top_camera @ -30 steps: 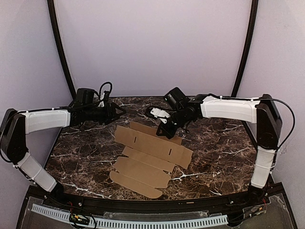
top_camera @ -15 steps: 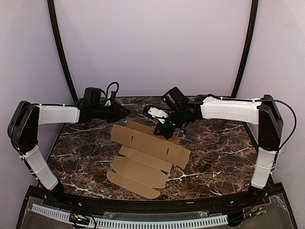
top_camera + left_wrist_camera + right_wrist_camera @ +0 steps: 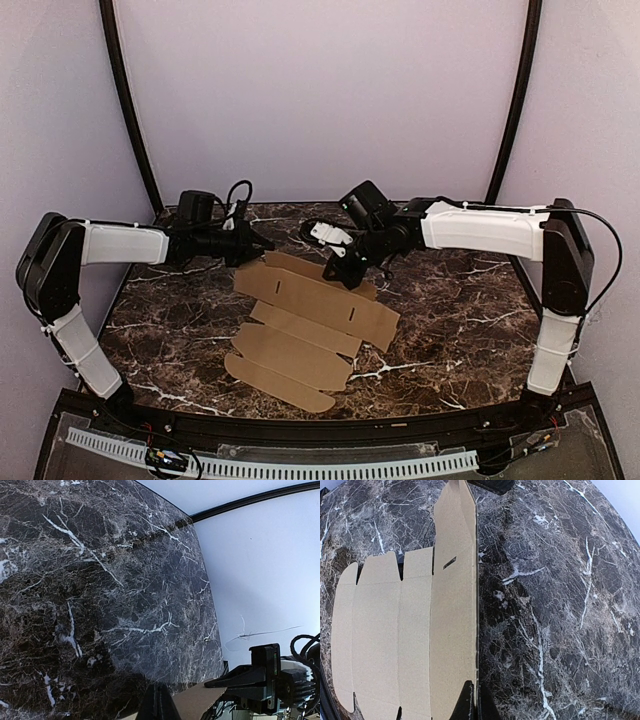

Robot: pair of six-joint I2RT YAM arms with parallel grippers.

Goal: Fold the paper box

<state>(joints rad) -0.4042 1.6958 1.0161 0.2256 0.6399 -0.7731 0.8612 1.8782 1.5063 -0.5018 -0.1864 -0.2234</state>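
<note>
Marble tabletop, unfolded paper box, lilac walls on three sides.

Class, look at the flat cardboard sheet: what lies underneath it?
The paper box lies on the dark marble table, which shows all around it. The tabletop directly beneath the sheet is covered, so anything there cannot be seen.
</note>
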